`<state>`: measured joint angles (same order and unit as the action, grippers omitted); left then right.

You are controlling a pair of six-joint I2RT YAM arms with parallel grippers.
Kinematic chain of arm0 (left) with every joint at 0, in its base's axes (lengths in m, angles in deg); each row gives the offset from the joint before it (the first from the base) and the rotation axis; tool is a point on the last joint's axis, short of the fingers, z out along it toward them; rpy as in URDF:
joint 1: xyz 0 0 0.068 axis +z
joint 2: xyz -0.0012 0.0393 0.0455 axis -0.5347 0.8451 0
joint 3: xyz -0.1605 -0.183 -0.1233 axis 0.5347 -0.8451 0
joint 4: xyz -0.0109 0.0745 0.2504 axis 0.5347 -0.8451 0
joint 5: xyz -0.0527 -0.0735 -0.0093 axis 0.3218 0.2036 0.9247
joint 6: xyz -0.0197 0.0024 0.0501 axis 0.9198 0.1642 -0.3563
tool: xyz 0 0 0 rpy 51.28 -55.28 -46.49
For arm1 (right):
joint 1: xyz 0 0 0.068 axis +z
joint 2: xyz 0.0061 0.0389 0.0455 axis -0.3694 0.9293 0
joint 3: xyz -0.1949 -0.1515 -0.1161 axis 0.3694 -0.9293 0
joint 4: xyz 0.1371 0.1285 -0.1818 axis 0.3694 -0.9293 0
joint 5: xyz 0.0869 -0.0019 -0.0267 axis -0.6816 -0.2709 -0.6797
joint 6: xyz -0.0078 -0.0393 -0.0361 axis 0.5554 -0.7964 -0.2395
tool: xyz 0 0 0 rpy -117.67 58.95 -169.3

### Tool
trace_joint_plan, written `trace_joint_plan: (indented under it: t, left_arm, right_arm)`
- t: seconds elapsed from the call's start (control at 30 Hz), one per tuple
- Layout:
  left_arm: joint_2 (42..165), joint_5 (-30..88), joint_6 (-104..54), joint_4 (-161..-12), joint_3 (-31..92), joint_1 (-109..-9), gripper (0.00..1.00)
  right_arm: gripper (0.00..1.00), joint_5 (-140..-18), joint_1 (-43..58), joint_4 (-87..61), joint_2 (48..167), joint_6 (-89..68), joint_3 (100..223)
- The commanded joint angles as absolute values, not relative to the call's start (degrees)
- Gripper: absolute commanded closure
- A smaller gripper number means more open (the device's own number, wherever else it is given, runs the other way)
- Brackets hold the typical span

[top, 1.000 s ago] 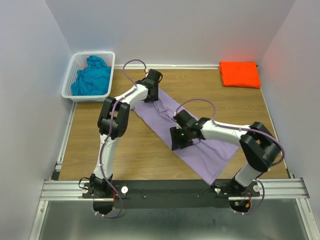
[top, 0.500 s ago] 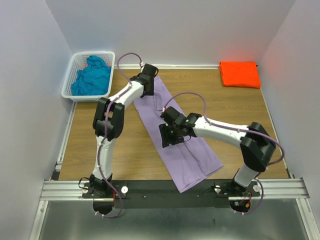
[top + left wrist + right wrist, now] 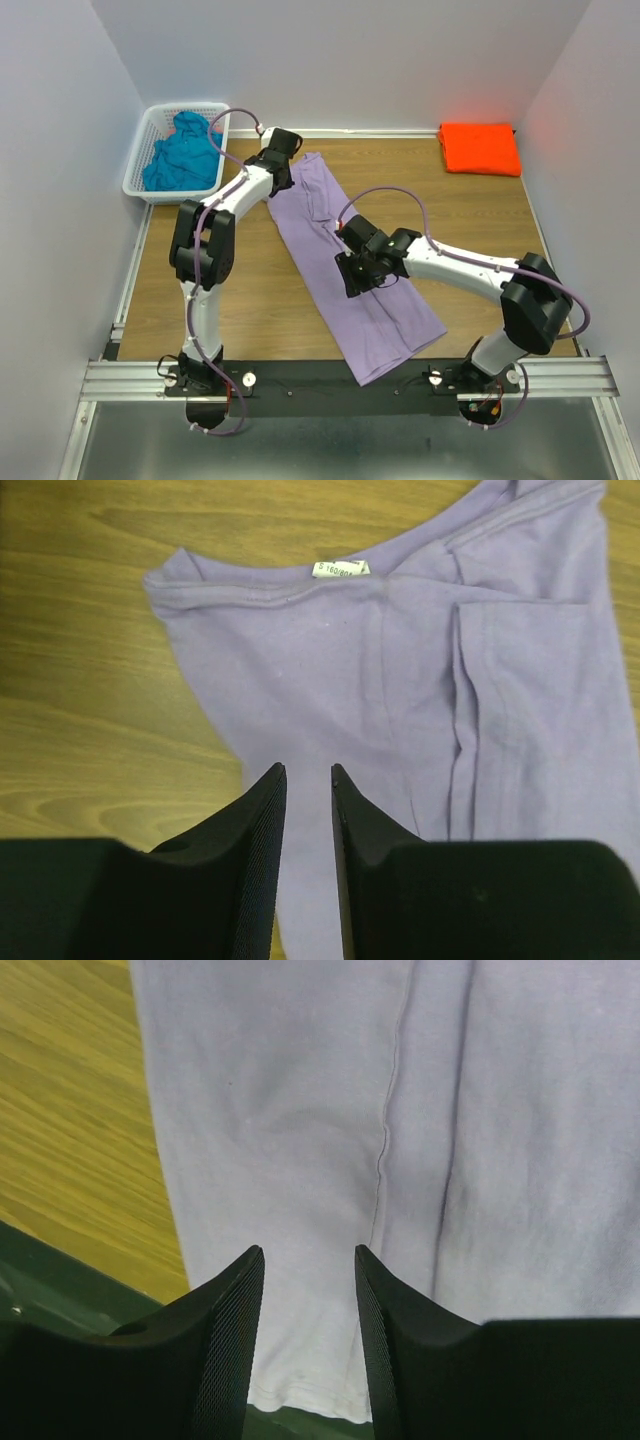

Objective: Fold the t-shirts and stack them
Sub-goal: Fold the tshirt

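Lavender-purple cotton t-shirt [image 3: 345, 255], a long strip on the wooden table [image 3: 470, 215], ran from far-left collar to near-edge hem, bare wood either side; fingers of the left gripper [image 3: 308, 772] stood narrowly parted, those of the right gripper [image 3: 308, 1252] wider, both empty

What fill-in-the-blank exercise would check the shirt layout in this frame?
The teal t-shirt lies crumpled in the white ____.
The folded orange t-shirt sits at the far ____ corner of the table.
The spread-out t-shirt at mid-table is coloured ____.
Missing words: basket; right; lavender.
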<state>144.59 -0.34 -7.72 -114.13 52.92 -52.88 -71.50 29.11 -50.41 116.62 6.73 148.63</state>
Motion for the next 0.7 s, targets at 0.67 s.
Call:
trace_joint_plan:
  t: [0.67]
  left_arm:
    - [171.97, -0.68, -20.22, -125.44, 84.23, -47.97, 0.66]
  right_arm:
    - [0.53, -87.2, 31.14, -49.08, 136.1, 2.36, 156.59]
